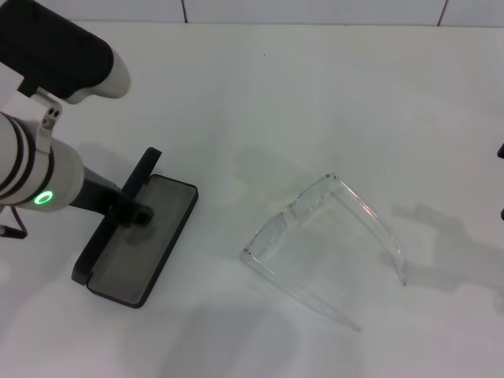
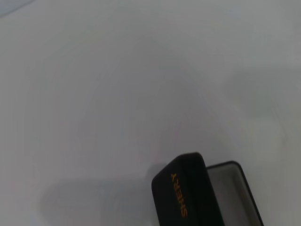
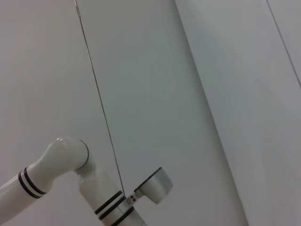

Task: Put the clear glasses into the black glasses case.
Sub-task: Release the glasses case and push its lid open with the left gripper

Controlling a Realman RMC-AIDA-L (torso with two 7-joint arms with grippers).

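— Where is the black glasses case (image 1: 138, 240) sitting?

— It is lying open on the white worktop (image 1: 331, 102), well to the left side, with its grey-lined tray facing up and its lid standing raised along the edge farthest from the clear glasses (image 1: 327, 240). In the left wrist view the case (image 2: 197, 197) is showing an orange word printed on the outside of the lid.

— And the glasses?

— They are resting on the worktop to the right of the case, well apart from it, not touching it. Both temples are spread open and pointing away from the case, and the front with the lenses is facing towards it.

— What is the left hand (image 1: 134, 206) doing?

— It is reaching down at the case, right at the raised lid near the middle of its length. The dark fingers are lying against the lid, but I cannot tell whether they are clenched on it or just touching. A green ring light is glowing on the left arm (image 1: 39, 169) behind it.

— The right hand?

— It is not showing; only a dark sliver at the far right edge, well beyond the glasses. The right wrist view is looking at a pale tiled wall (image 3: 164, 80) and at the left arm (image 3: 61, 169).
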